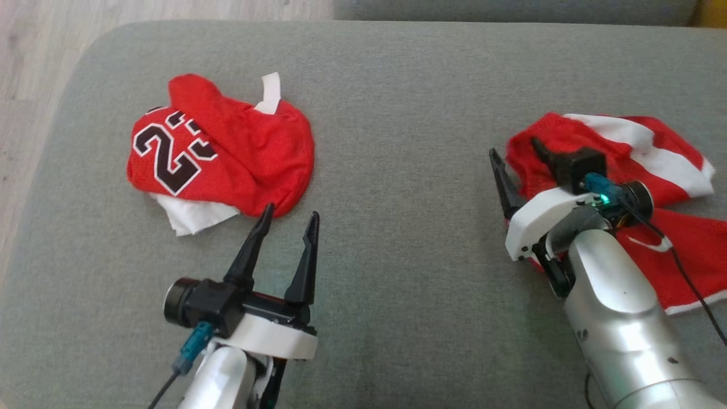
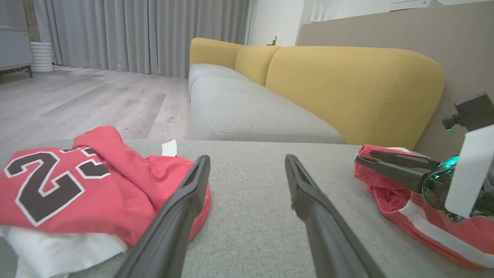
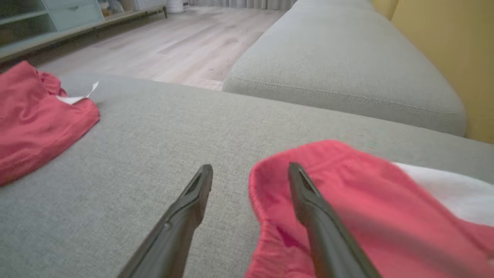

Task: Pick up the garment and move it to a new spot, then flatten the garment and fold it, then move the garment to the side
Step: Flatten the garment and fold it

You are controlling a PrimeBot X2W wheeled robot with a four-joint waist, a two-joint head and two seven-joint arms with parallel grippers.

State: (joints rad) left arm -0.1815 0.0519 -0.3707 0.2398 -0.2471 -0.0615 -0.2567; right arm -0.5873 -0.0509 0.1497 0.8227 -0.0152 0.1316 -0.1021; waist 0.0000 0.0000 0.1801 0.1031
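The red shorts [image 1: 693, 255] lie rumpled on the right side of the grey seat cushion [image 1: 397, 170], white side stripe up, with part of them running out of the head view's right edge. They look light, thin and limp. They will likely sag and bunch when lifted and may slide easily on the woven cushion, so nothing here is fragile, but one pinch will not keep them flat. The gathered waistband, at the end nearest the cushion's middle, seems the firmest place to grip. Its two corners would suit spreading the cloth with both arms.

The right gripper [image 1: 514, 147] sits low at that waistband with its jaws spread wide and nothing between them. In the right wrist view one finger is over bare cushion and the other over the red hem. A dark cable from that wrist trails across the shorts and could drag a fold.

The left gripper [image 1: 291, 211] hovers over bare cushion, jaws fully apart and empty, its tips just beside a bunched red number 23 jersey [image 1: 227, 153].

A broad bare stretch between jersey and shorts gives room for flattening. The cushion's rounded left edge drops to the wooden floor [image 1: 28, 57]. Where its right edge lies I cannot tell.
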